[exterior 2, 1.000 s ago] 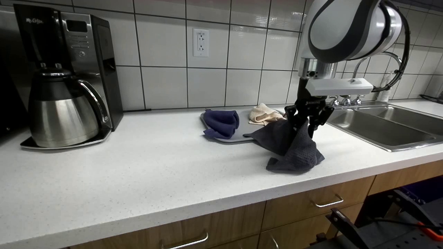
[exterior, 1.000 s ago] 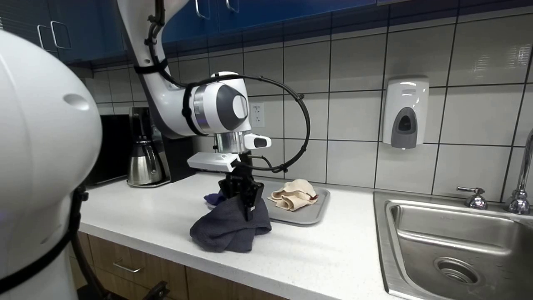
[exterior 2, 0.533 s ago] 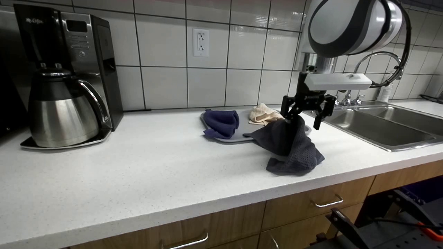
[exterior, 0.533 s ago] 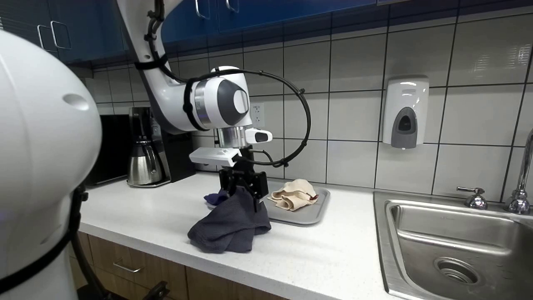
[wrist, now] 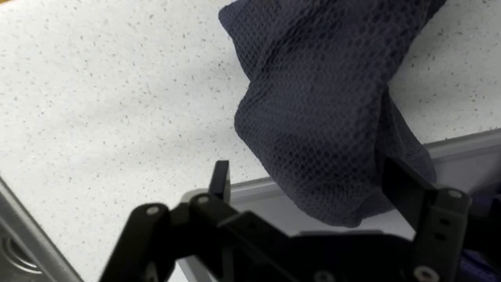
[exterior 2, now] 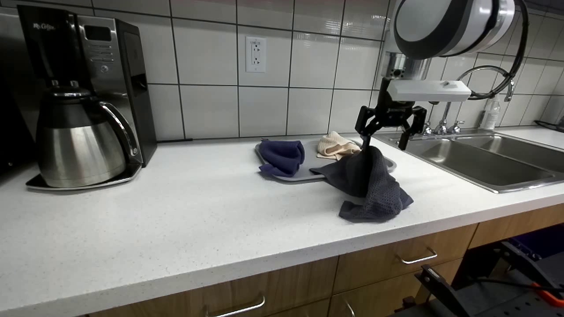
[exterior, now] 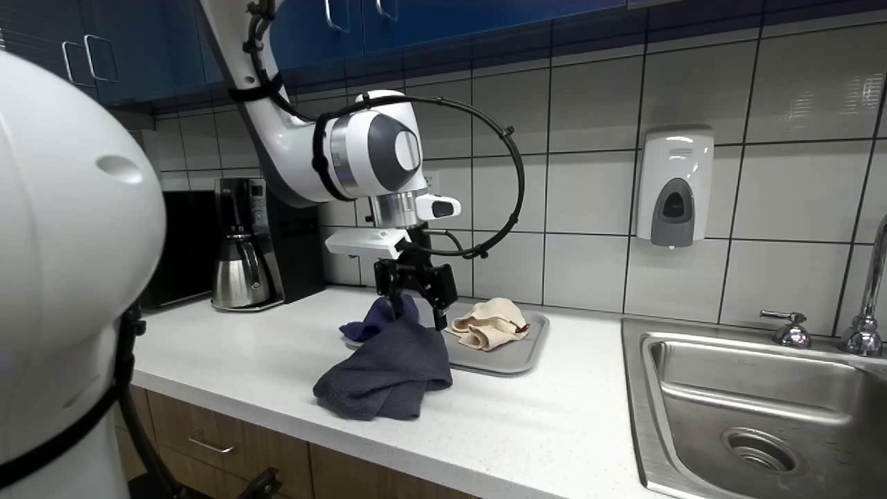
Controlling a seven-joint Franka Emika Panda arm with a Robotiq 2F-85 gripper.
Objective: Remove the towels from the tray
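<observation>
In an exterior view, a speckled white counter (exterior 2: 185, 220) meets a tiled wall (exterior 2: 207, 57); coffee maker (exterior 2: 103, 57) left, sink (exterior 2: 500, 188) right. Centre-right, my fingers (exterior 2: 403, 141) stand wide apart by the slate-blue towel (exterior 2: 382, 193), which overlaps the central grey tray (exterior 2: 310, 160) where a navy towel (exterior 2: 284, 156) and beige towel (exterior 2: 335, 145) lie.

Tray (exterior: 509, 355): one. Beige towel (exterior: 488, 324): one, on tray. Navy towel (exterior 2: 282, 156): one, on tray. Slate-blue towel (exterior 2: 383, 193): one, at tray's edge. Towels, total by my count: three. My fingers (wrist: 220, 180): two, higher than tray. Coffee maker (exterior 2: 108, 79): one, carafe (exterior 2: 81, 147): one, both past one end of tray. Sink basins (exterior 2: 489, 164): two, faucet (exterior: 871, 298): one, bottle (exterior 2: 491, 116): one, all past tray's opposite end. Soap dispenser (exterior: 675, 184): one, above and past that end of tray. Outlet (exterior 2: 255, 55): one, above tray.
</observation>
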